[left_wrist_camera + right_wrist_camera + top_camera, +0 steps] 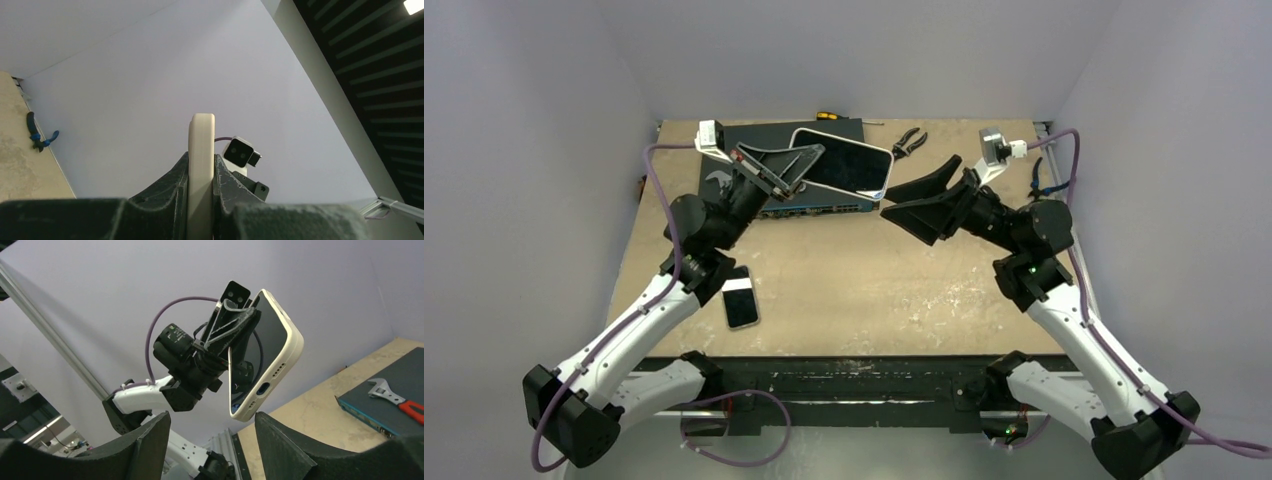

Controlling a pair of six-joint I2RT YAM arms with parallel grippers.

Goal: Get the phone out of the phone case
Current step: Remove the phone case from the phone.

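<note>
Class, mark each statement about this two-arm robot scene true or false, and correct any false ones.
1. The left gripper is shut on the cased phone. True.
2. The right gripper is clamped on the cased phone as well. False: its jaws stand open, apart from the phone's end.
3. A second phone lies flat on the table beside the left arm. True.
4. The cased phone rests on the table. False: it is held up in the air.
5. Black pliers lie at the table's far side. True.
</note>
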